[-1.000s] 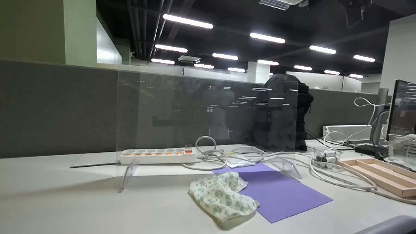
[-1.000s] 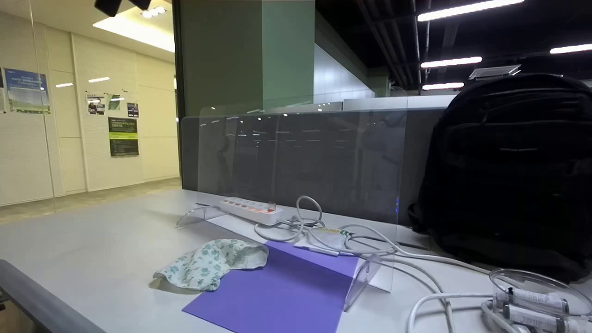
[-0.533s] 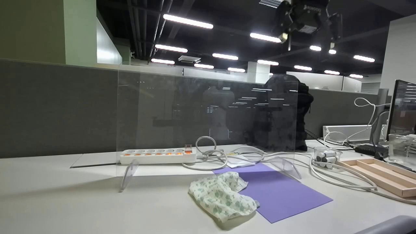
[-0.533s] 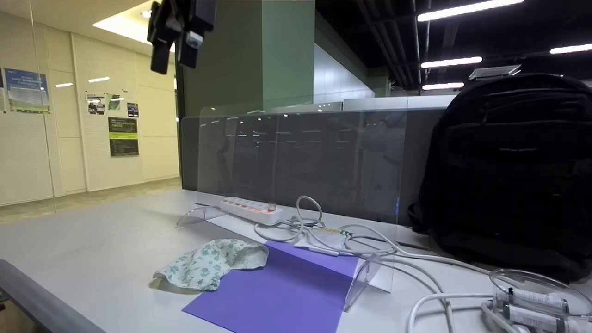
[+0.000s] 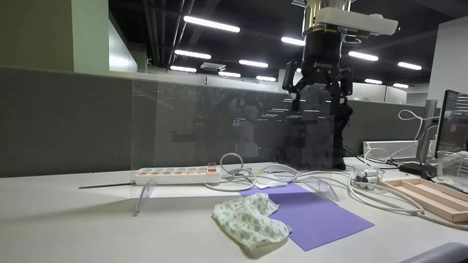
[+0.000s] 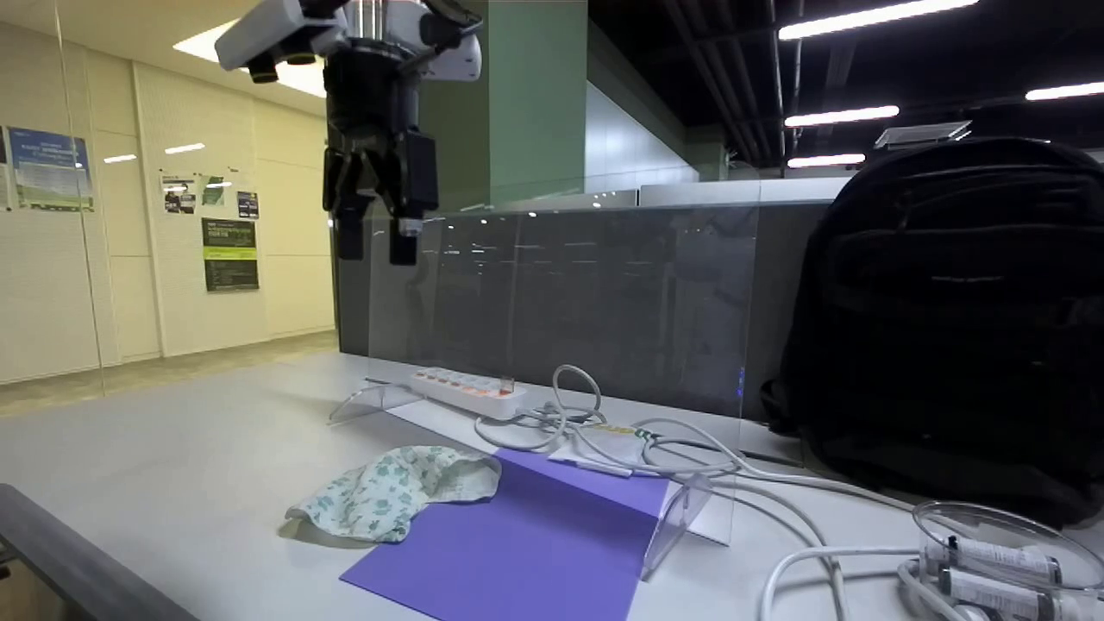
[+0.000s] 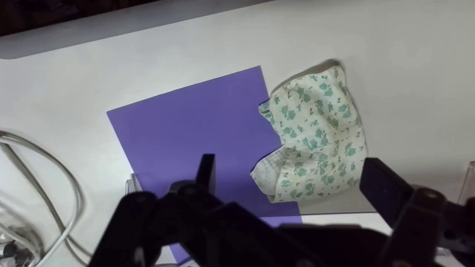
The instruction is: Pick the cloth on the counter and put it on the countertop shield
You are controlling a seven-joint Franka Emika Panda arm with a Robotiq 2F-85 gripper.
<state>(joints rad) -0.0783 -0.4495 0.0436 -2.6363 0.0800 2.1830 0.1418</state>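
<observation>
A white cloth with green floral print lies crumpled on the counter in both exterior views (image 5: 248,223) (image 6: 379,500), partly over a purple sheet (image 5: 321,219). It also shows in the wrist view (image 7: 315,137). The countertop shield, a clear upright panel on clear feet, stands behind the cloth in both exterior views (image 5: 204,124) (image 6: 561,302). My gripper is open and empty, pointing down, high above the counter in both exterior views (image 5: 315,107) (image 6: 376,248). In the wrist view, its fingers (image 7: 384,189) stand wide apart (image 7: 291,163) with the cloth's lower part between them, far below.
A white power strip (image 5: 177,177) and looped cables (image 5: 237,179) lie behind the shield. A black backpack (image 6: 957,328) stands against the grey partition (image 5: 65,124). A wooden tray (image 5: 431,197) and a clear cup of small cylinders (image 5: 367,177) stand to one side.
My gripper has come down into view from the top in both exterior views, with the arm's wrist now visible above it. The cloth and shield have not moved.
</observation>
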